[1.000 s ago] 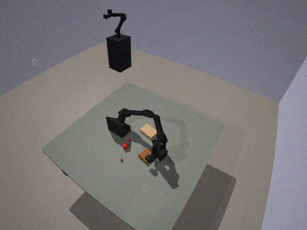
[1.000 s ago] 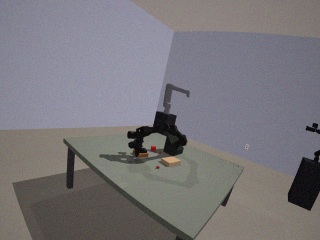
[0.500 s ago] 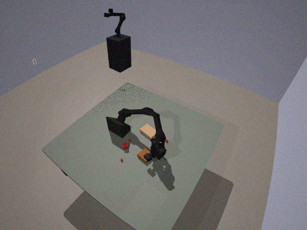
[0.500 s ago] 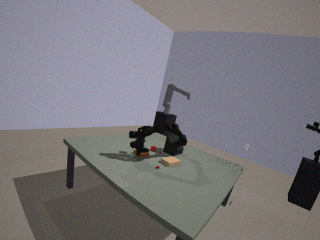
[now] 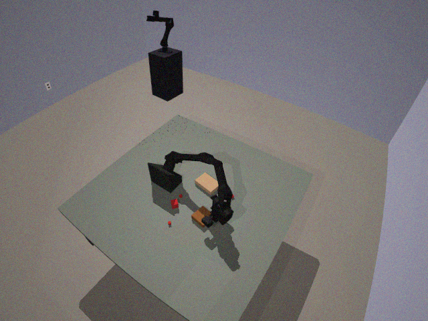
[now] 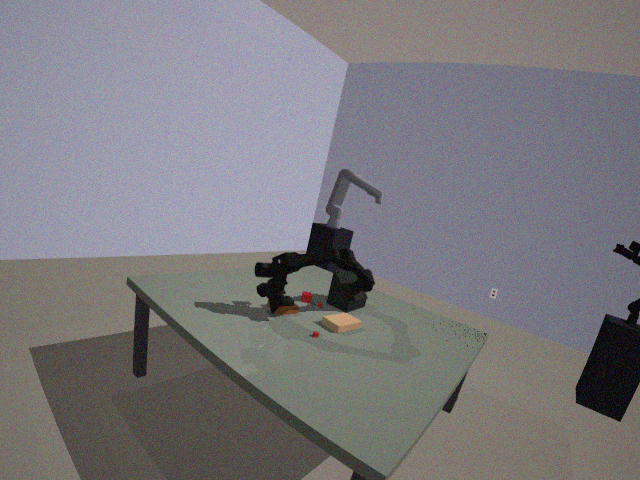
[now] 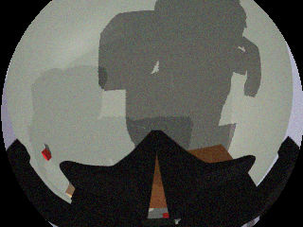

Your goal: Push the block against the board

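The orange-brown square block lies flat on the table, partly covered by the gripper. The tan board lies flat nearer the arm's side, apart from the block; a small corner of the board shows in the wrist view. My gripper is shut and empty, pointing down low at the block's side, at its left end in the exterior view. Whether the tips touch the block or the table is not clear. In the top view the gripper body hides the fingertips.
A red cube stands between the block and the arm's dark base. Small red pieces lie around the block and board. The forearm passes over the board's side.
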{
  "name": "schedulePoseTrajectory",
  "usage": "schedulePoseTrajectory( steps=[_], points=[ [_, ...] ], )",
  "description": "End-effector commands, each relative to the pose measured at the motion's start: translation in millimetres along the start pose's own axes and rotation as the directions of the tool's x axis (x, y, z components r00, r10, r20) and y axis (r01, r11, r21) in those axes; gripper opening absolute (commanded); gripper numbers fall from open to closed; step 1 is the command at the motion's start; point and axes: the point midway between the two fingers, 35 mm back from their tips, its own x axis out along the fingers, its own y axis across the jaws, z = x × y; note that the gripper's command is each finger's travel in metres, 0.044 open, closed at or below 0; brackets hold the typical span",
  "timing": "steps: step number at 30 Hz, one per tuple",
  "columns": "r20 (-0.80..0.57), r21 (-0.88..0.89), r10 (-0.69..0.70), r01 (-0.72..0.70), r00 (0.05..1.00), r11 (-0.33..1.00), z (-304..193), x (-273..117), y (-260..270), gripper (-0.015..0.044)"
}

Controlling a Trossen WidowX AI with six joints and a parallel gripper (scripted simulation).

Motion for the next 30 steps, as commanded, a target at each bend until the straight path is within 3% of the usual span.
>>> schedulePoseTrajectory(
  steps=[1,18,23,30],
  points=[
    [0.006,-0.001,0.002,-0.002,1.000,1.000,8,-1,1,0.0000],
    [0.022,-0.008,0.000,0.000,1.000,1.000,32,0,3,0.0000],
    [0.051,-0.039,-0.013,0.015,0.999,0.999,26,-52,1,0.0000],
    [0.053,-0.040,-0.013,0.015,0.999,0.999,26,-55,0,0.0000]
  ],
)
